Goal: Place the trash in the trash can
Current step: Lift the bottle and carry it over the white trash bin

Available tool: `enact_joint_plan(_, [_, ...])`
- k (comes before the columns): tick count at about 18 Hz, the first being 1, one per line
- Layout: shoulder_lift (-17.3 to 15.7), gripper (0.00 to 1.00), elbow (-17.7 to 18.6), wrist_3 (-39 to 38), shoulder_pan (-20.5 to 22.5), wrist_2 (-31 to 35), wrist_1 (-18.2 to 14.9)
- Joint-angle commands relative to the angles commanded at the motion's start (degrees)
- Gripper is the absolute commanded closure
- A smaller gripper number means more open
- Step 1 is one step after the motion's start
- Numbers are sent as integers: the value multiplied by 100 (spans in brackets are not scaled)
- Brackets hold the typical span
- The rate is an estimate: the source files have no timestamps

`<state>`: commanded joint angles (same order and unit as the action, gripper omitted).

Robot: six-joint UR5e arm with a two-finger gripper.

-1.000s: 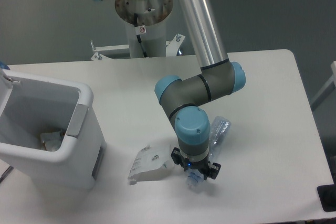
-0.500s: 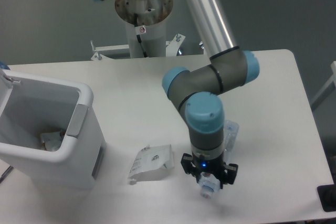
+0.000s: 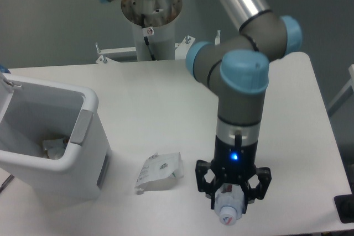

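The arm's wrist rises straight towards the camera, and my gripper (image 3: 232, 198) is shut on the crushed clear bottle (image 3: 228, 214), held clear of the table near its front edge. Only the bottle's white cap end and a bit of label show below the fingers; the rest is hidden behind the wrist. The flattened pale carton (image 3: 159, 171) lies on the table just left of the gripper, untouched. The white trash can (image 3: 83, 128) stands at the far left, open-topped, well away from the gripper.
A crumpled pale piece (image 3: 53, 147) lies in the bottom of the trash can. The robot's base column (image 3: 150, 20) stands behind the table's far edge. A dark object (image 3: 345, 208) sits at the front right corner.
The gripper has risen with the bottle in it and shifted a little right and forward. The bottle no longer lies on the table. The carton has not moved.
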<state>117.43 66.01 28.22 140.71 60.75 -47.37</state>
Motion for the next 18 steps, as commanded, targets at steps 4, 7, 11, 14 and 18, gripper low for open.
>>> enact_joint_plan(4, [-439,75,-62,-246,-44,-555,26])
enact_joint_plan(7, [-677,75,-71,-343,-298,-853,26])
enact_joint_plan(11, [-923,74,-62,-607,-763,-960,26])
enact_joint_plan(14, [-1003,74,-9,-817,-1256,-960,26])
enact_joint_plan(18, [-1108,74,122,-1047,-1669,-951,26])
